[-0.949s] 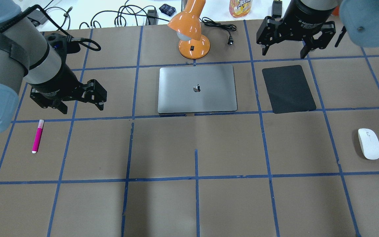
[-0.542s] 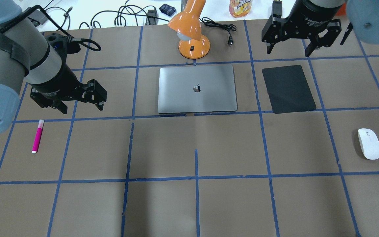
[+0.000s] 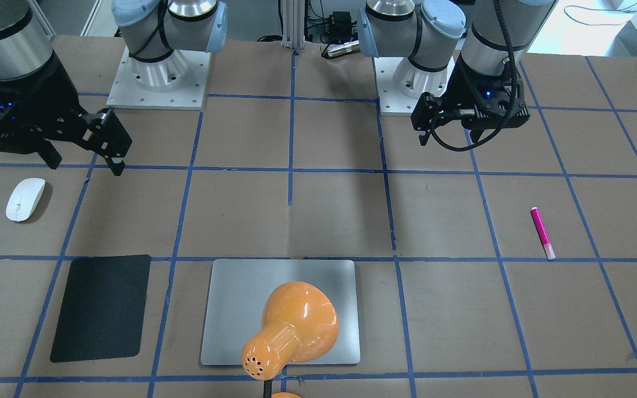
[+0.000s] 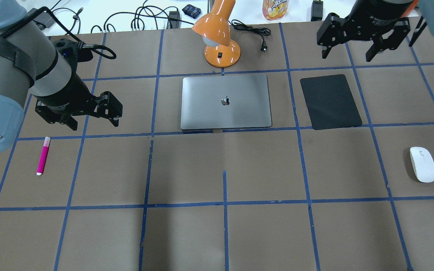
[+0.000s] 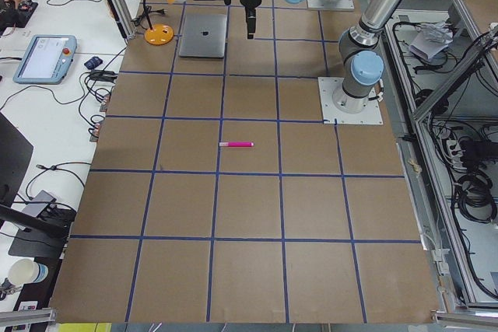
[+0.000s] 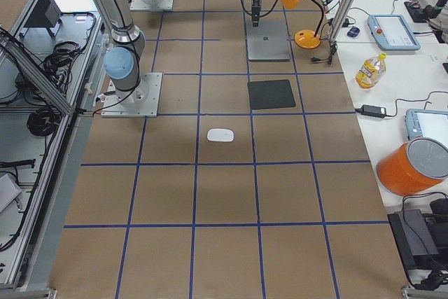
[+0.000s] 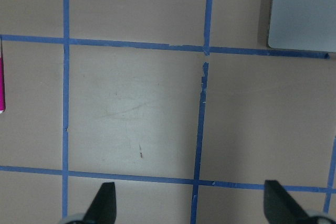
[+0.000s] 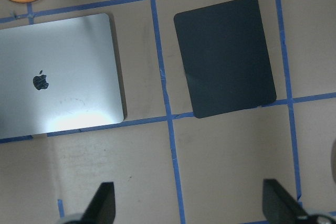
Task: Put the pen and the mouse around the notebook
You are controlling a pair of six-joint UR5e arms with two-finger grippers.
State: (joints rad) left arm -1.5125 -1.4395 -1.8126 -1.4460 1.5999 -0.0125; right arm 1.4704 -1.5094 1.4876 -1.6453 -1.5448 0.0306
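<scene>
- Left jaws: wide open, nothing held; they hover above the table [image 4: 262,165] on its left side, to the far right of the pen [image 4: 43,156] and left of the notebook [image 4: 209,109]; the left wrist view shows both fingertips far apart over bare table, with the pen's edge at the left border and a corner of the notebook at the top right.
- Right jaws: wide open, nothing held; raised above the right side of the table; in the overhead view they show past the far edge of the black pad [image 4: 330,101]; the right wrist view looks down on the pad and the notebook.
- Pen: lies flat on the left part of the table, long axis running near to far, pale cap at the far end; well apart from the notebook and touched by nothing.
- Mouse [image 4: 422,164]: rests flat at the right of the table, nearer to the robot than the black pad; well apart from the notebook and from both arms.
- Notebook: lies flat and closed at the centre of the far half of the table; the black pad lies beside it on the right, not touching.
- Orange lamp [image 4: 219,37]: stands just past the notebook's far edge, with its head tilted.
</scene>
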